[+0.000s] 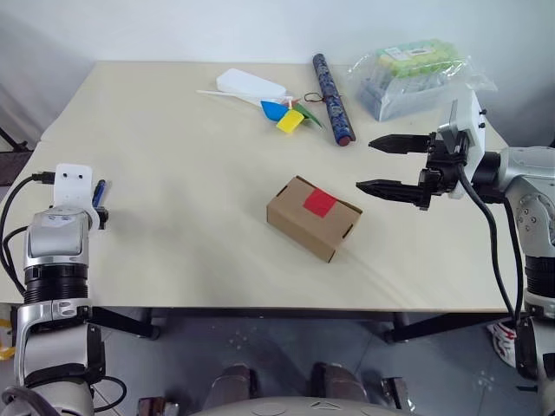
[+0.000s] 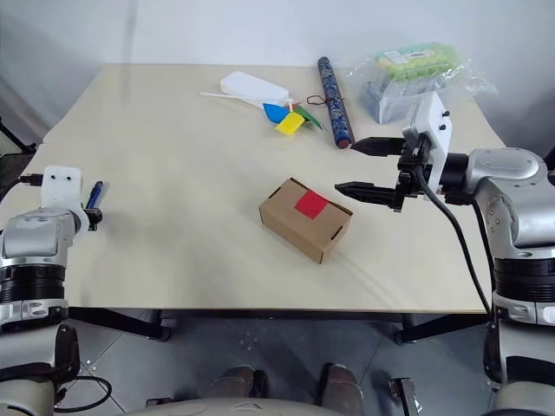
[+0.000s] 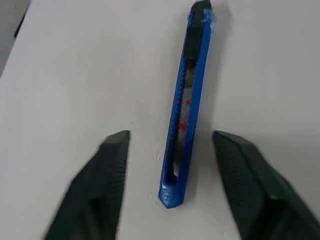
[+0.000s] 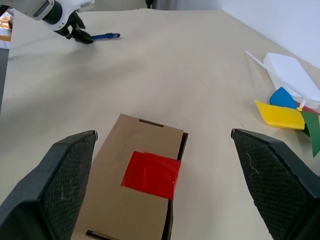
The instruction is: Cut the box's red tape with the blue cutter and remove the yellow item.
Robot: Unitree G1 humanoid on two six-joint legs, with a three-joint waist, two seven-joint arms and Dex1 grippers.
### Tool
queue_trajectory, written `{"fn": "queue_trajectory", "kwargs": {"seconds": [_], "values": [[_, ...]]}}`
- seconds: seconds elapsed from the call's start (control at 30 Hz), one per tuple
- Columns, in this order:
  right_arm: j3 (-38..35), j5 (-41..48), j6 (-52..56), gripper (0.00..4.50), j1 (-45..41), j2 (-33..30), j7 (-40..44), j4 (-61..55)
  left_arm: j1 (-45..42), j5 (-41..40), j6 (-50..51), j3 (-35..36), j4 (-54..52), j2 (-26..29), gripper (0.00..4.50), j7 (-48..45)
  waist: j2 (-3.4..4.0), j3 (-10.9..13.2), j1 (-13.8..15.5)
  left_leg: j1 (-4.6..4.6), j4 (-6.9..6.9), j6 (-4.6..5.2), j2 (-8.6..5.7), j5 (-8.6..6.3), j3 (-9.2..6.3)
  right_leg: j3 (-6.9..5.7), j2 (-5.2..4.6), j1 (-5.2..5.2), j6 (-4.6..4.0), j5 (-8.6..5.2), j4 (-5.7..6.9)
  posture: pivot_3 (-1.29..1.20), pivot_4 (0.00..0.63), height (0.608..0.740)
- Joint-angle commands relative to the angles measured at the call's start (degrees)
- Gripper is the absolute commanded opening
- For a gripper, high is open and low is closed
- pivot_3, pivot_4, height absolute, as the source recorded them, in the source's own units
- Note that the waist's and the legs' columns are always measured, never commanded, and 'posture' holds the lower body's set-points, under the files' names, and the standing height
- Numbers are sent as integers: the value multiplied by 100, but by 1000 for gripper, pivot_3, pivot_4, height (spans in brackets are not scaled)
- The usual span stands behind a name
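The blue cutter [image 3: 183, 105] lies flat on the tabletop [image 1: 191, 225] near its left edge, between the parted fingers of the left claw [image 3: 170, 150]. The right claw [image 1: 375, 165], also spread, hovers beside the box [image 1: 313, 217], red tape [image 1: 319, 203] uncut. A misaligned close could skid the slim cutter off.

No legible text, labels or numbers on anything.

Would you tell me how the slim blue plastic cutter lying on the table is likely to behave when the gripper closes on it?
The slim blue plastic cutter looks rigid, so it should not bend. Its smooth, narrow body may slip or pivot between the open left gripper. It lies flat on the beige table, so it should slide rather than roll.
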Motion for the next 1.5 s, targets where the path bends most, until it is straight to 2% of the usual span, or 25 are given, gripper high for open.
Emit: {"fn": "queue_trajectory", "kwargs": {"seconds": [0.03, 0.17, 0.3, 0.47, 0.6, 1.13, 1.5], "values": [[-87, 51, -87, 4500, -91, -40, -16, -116, 107, -19, 204, -198, -78, -127, 3488, -250, 2, -1, 0, 0, 0, 0, 0, 0, 0, 0, -1, 0, 0, 0, 0, 0, 150, 740], [-125, 74, -37, 4500, -49, -79, -30, -170, 167, -77, 360, 107, -200, -47, 3488, -283, 2, -1, -17, 0, 0, 0, 0, 0, -1, 0, -1, -1, 0, 0, 0, 0, 150, 740], [-128, 82, -10, 4500, -31, -89, -39, -198, 67, -421, 526, 765, -103, -175, 3488, -394, 2, -1, -47, 0, -1, 0, 2, 0, -3, 0, 0, -2, 0, 0, 0, 0, 150, 740], [-114, 92, 34, 4500, -47, -98, -45, -213, 216, -628, 326, 1139, 124, -151, 3488, -597, 2, -1, -43, 0, -1, 0, 2, 0, -4, -1, 0, -2, 0, 0, 0, 0, 150, 740], [-104, 105, 93, 4500, -76, -133, -30, -239, 410, -597, -12, 1014, 368, 5, 3488, -844, 3, -1, -52, 5, -2, 0, 3, 0, -4, 1, 0, -2, 0, 0, 0, 0, 150, 740], [-129, 80, 172, 4500, -126, -219, -26, -257, 638, -586, -170, 990, 787, 433, 3488, -1124, 14, -7, -160, 22, -13, 0, 7, -1, -2, 26, 0, -8, -2, -1, 8, 0, 150, 740], [-215, 290, 379, 4500, -201, -154, -107, -400, 702, -933, -287, 1460, 1345, 614, 3488, -1313, 26, -14, -218, 28, -14, 0, 10, -1, 6, 35, 0, -11, -3, -2, 12, 0, 150, 740]]}}
